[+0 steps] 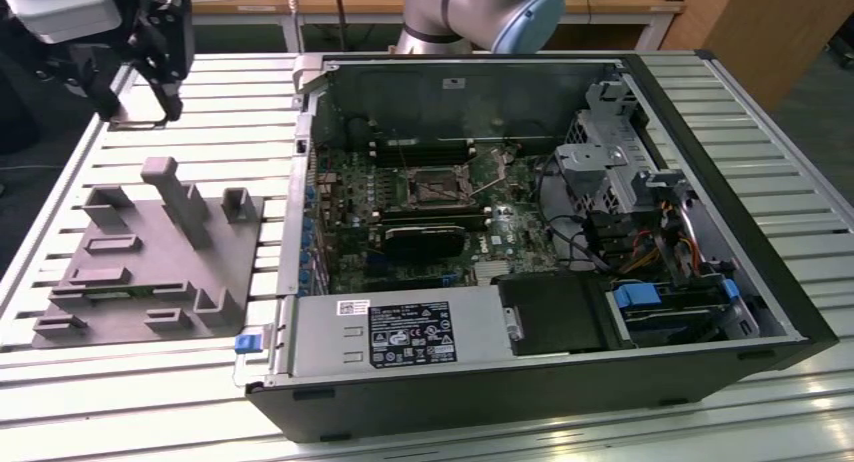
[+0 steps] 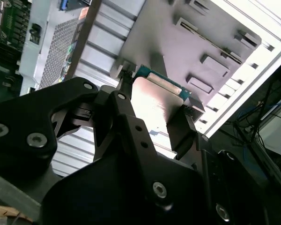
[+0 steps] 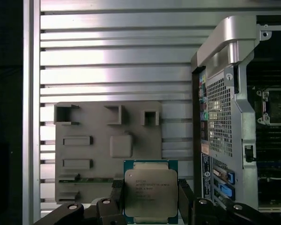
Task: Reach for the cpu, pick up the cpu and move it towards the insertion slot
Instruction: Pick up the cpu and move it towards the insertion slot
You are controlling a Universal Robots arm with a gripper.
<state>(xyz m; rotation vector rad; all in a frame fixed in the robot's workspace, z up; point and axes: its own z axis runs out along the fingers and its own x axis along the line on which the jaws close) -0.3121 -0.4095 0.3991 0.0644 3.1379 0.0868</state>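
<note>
The cpu (image 3: 150, 191), a silver-topped square chip with a teal rim, sits between my gripper's (image 3: 151, 201) two black fingers (image 3: 116, 193), which are shut on its opposite edges. The second wrist view shows the same hold: the cpu (image 2: 155, 99) is clamped in the gripper (image 2: 153, 104), above the slatted table. In the exterior view the gripper (image 1: 139, 104) hangs high over the table's far corner on that view's left, beyond the grey fixture plate (image 1: 147, 272). The insertion slot (image 1: 437, 187) is a square metal-framed socket on the motherboard inside the open computer case, well off to that view's right; its edge (image 3: 274, 106) also shows in the first wrist view.
The grey fixture plate (image 3: 107, 145) with upright posts and recesses lies on the slatted aluminium table (image 1: 214, 102). The open computer case (image 1: 694, 312) has a raised metal wall (image 3: 222, 117) between the gripper and the motherboard. A black ribbed block (image 1: 424, 237) sits below the socket.
</note>
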